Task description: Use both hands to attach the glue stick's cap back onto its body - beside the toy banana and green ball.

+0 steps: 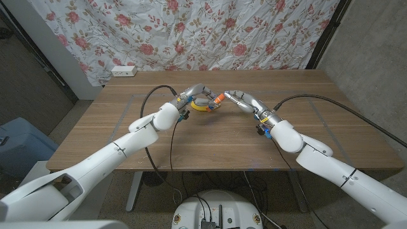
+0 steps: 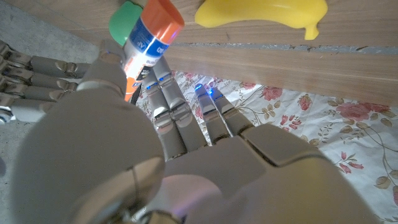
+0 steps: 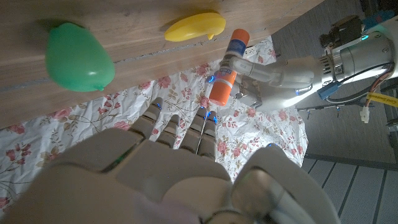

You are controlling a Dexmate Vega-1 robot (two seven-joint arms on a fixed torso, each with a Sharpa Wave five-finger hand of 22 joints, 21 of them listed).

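Observation:
The glue stick [image 1: 218,99] is white and blue with orange at both ends and hangs above the table between my two hands. My left hand [image 1: 194,94] grips its body [image 2: 148,37] between thumb and fingers, which also shows in the right wrist view [image 3: 227,65]. My right hand [image 1: 240,98] reaches in from the other side, and its fingertips [image 3: 205,118] are at the orange cap end [image 3: 219,90]; a grip there is not plain. The yellow toy banana [image 1: 203,108] [image 3: 189,26] and the green ball [image 3: 78,56] [image 2: 123,22] lie on the table just below.
The wooden table [image 1: 210,140] stretches wide around the hands. A white power strip [image 1: 124,71] lies at its back left corner. Black cables [image 1: 159,95] loop from both arms over the tabletop. A floral curtain hangs behind.

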